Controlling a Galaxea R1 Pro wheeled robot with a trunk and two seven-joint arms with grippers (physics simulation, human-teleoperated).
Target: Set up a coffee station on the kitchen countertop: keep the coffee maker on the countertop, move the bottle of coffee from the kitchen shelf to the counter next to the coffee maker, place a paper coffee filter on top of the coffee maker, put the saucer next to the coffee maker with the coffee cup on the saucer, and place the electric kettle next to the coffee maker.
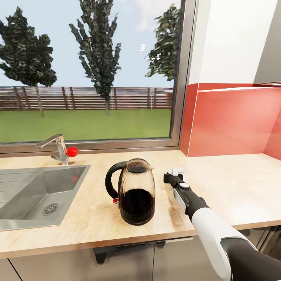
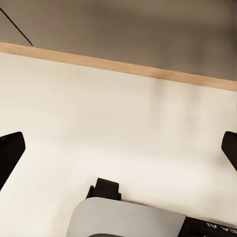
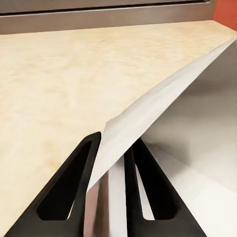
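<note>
The glass electric kettle (image 1: 134, 193), with its black base and handle, stands upright on the wooden countertop (image 1: 238, 183) near the front edge. Just to its right my right gripper (image 1: 172, 176) hovers low over the counter, shut on a white paper coffee filter (image 1: 179, 170). In the right wrist view the filter (image 3: 163, 98) is a thin white sheet pinched between the black fingers (image 3: 74, 182) and fanning out ahead of them. In the left wrist view my left gripper (image 2: 121, 148) is open, its fingertips (image 2: 10, 150) wide apart above a pale surface.
A steel sink (image 1: 80, 177) with a faucet (image 1: 58, 148) takes up the counter's left part. A window runs behind it, and a red backsplash (image 1: 234, 121) covers the wall at the right. The counter stretches bare to the right of my arm.
</note>
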